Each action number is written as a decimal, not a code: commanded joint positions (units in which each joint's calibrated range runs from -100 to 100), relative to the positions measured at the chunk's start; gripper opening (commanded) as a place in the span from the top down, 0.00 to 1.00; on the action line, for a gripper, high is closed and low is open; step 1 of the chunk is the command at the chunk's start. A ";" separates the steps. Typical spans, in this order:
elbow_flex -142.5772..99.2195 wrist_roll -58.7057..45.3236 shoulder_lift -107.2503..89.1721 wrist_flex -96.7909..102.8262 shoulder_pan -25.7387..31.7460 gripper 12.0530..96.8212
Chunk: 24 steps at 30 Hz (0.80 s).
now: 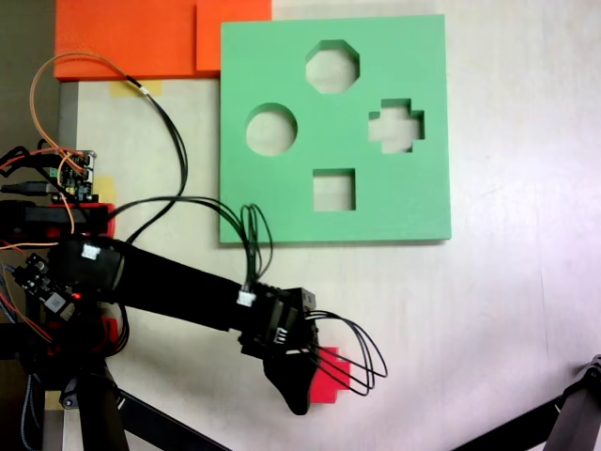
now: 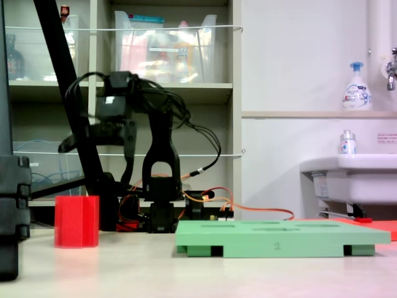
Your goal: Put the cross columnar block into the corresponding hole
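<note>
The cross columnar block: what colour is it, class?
Bright red; the cross columnar block shows best in this fixed view.

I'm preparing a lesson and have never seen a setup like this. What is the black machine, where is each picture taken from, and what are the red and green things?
It is a small robot arm; its grasping tip is the end effector. One fixed view looks straight down at the table, the other looks across it from low down. On the table lie a green foam board with shaped holes, one plus-shaped, and a red block standing upright. The end effector hangs above the block, holding nothing; whether it is open is unclear.
</note>
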 commanded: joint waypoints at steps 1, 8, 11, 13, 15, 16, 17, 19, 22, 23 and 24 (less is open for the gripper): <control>4.17 -0.54 2.80 -1.31 -0.49 0.09; 8.06 -0.59 13.56 1.68 -1.86 0.09; 10.65 -0.73 18.16 1.77 -2.39 0.09; 11.25 -0.73 20.54 1.77 -2.74 0.09; 11.25 -0.73 22.08 1.97 -2.98 0.09; 11.25 -0.73 22.77 2.54 -3.08 0.09; 11.25 -0.73 23.75 3.31 -3.22 0.09; 11.25 -0.73 25.43 3.80 -3.37 0.10; 11.25 -0.73 27.52 4.08 -3.57 0.22; 11.25 -0.78 28.36 4.18 -3.66 0.26; 11.25 -0.78 28.92 4.18 -3.71 0.27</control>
